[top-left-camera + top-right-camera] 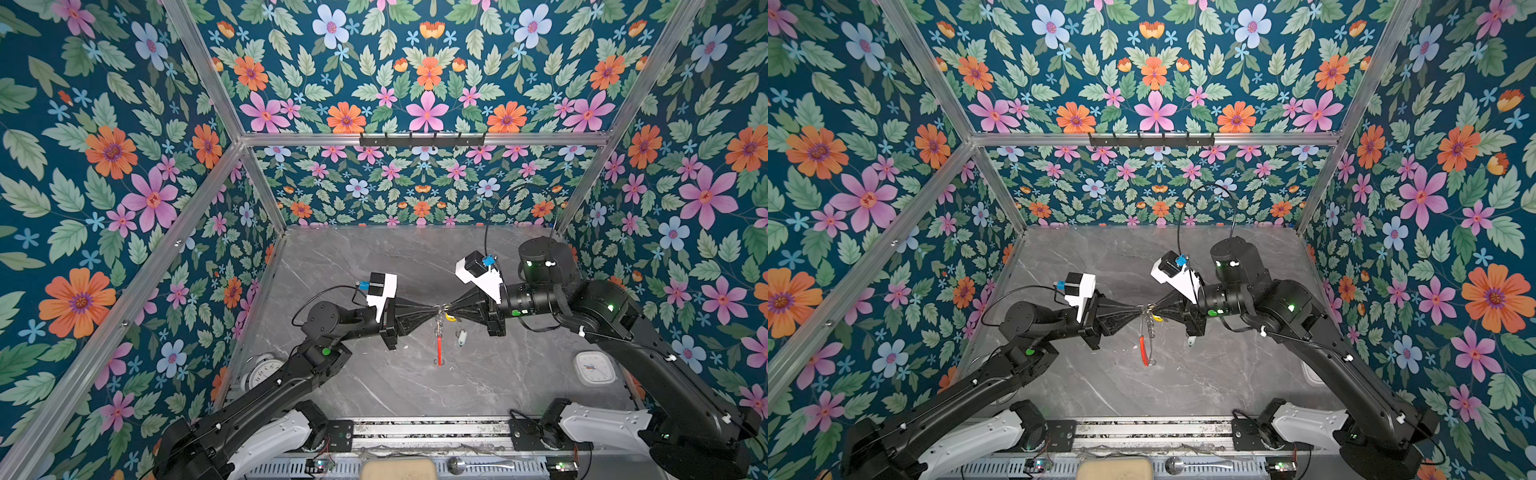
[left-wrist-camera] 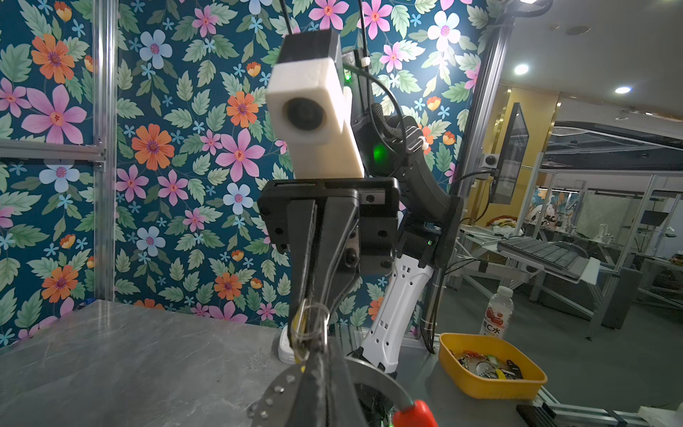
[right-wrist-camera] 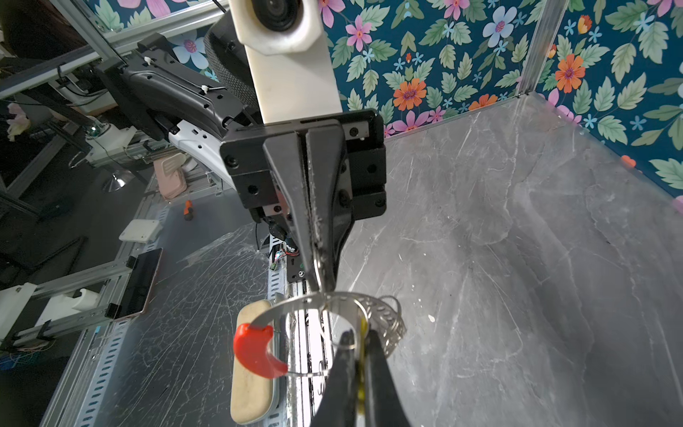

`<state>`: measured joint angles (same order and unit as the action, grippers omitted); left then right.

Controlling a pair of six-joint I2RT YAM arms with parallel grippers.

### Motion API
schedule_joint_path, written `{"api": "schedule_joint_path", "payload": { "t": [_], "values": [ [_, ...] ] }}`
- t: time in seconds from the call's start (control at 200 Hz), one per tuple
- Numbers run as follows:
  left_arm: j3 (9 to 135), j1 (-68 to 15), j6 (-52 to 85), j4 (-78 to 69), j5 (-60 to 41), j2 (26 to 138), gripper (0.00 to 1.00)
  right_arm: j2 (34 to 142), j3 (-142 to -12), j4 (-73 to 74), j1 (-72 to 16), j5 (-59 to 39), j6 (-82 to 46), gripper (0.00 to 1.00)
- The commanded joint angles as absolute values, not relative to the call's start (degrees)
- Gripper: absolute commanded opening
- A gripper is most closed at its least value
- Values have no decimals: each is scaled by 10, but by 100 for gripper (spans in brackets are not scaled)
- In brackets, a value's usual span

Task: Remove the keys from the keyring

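This is a robotics lab. Two robot arms (image 1: 266, 386) on a rail (image 1: 428, 428) sit in a booth of aluminium frame (image 1: 220, 99) and floral panels (image 1: 104, 166). Beyond its open side are more framed benches (image 2: 476, 240), a monitor (image 2: 512, 155) and a keyboard (image 2: 541, 251).

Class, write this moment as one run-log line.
left gripper: shut on keyring | right gripper: shut on yellow-tagged key | pale-tagged key: on table
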<state>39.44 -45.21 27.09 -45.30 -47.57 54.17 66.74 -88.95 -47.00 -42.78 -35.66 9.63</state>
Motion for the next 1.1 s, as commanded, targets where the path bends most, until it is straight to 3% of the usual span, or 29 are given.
{"api": "schedule_joint_path", "payload": {
  "t": [0.0, 0.325, 1.095],
  "values": [
    [403, -452, 277, -465, -509, 546, 0, 673, -904, -476, -428, -332, 110, 0],
    [400, -452, 312, -493, -544, 552, 0, 691, -933, -488, -425, -319, 120, 0],
    [364, -452, 449, -765, -524, 578, 0, 674, -812, -392, -410, -386, 61, 0]
  ]
}}
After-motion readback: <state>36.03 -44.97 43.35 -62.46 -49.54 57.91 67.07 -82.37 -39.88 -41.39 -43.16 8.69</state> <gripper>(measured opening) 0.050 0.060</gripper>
